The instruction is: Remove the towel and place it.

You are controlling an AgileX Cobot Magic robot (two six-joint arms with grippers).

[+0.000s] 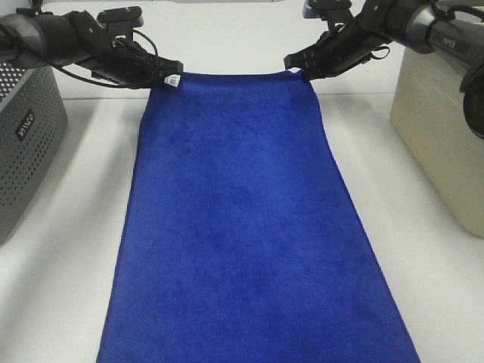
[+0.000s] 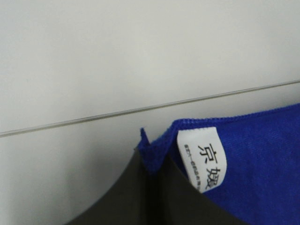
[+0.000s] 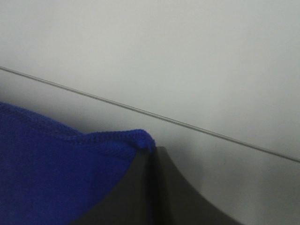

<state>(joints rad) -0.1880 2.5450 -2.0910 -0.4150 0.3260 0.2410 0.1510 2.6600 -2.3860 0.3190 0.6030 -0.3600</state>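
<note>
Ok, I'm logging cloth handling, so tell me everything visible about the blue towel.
The towel is a long royal-blue rectangle of plush, microfibre-looking cloth with a stitched hem. It is stretched out with its far end held up off the white table, its near end running out of view. A small white tag with printed characters sits at its far left corner. The left gripper and right gripper each pinch a far corner.

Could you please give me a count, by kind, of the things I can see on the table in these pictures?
Towels: 1, the blue towel, held at its far corners by the left gripper and the right gripper.
Baskets: 2, a grey basket on the left and a beige basket on the right.
Total: 3 things on the table.
</note>
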